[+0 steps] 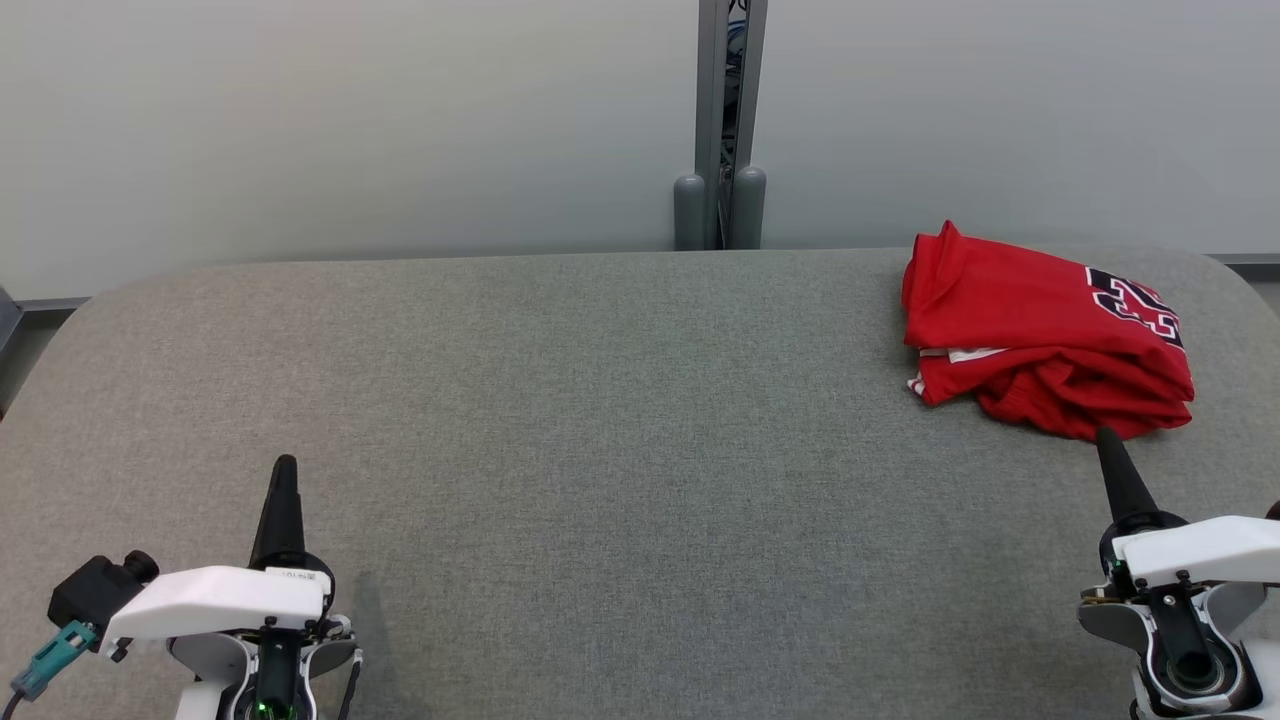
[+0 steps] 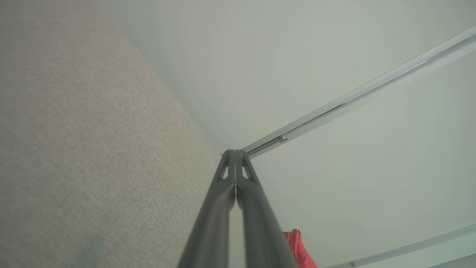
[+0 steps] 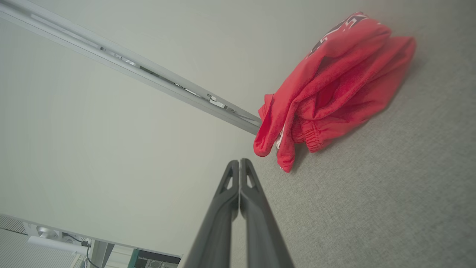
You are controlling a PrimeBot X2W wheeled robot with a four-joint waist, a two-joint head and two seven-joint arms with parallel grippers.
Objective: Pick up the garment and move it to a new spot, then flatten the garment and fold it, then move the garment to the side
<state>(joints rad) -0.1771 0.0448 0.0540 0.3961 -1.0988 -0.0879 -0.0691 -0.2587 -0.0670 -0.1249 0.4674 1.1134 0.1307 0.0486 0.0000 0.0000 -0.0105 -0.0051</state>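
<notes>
Far right on the worktop, your red garment looks soft, limp: pinch its near hem; left fingers, right fingers both clenched, empty.

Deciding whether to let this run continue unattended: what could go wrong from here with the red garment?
1. The garment lies bunched in layers; a pinch may lift only one layer.
2. It sits near the table's far right corner; a push could slide it off.
3. The right gripper is shut, tip close to the cloth; unopened, it would likely shove, not grasp.
</notes>
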